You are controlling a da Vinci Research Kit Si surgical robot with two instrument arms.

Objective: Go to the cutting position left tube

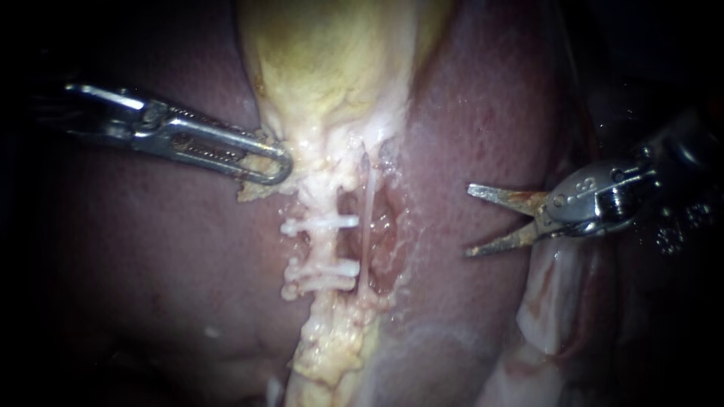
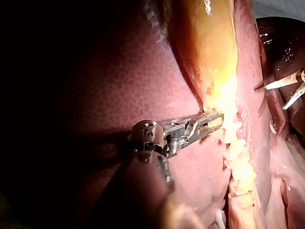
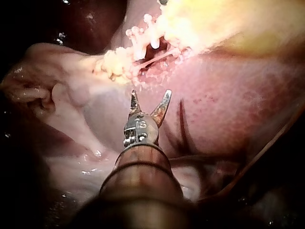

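Note:
The yellow gallbladder (image 1: 332, 68) lies on the dark red liver (image 1: 151, 249). Below its neck run two tubes. The left tube (image 1: 326, 245) carries three white clips (image 1: 320, 224); the thin right tube (image 1: 367, 218) is bare. My left instrument (image 1: 280, 167) is shut on the gallbladder's lower edge, seen also in the left wrist view (image 2: 215, 121). My right instrument (image 1: 469, 220) has two blades standing open, well to the right of both tubes, over the liver. In the right wrist view the right instrument's open blades (image 3: 150, 98) point toward the clips (image 3: 143, 33), a gap apart.
A strip of pale fatty tissue (image 1: 332, 347) runs down from the tubes. Pale folded tissue (image 1: 558, 301) lies under the right instrument's shaft. The right instrument's blades (image 2: 286, 93) show at the far edge of the left wrist view.

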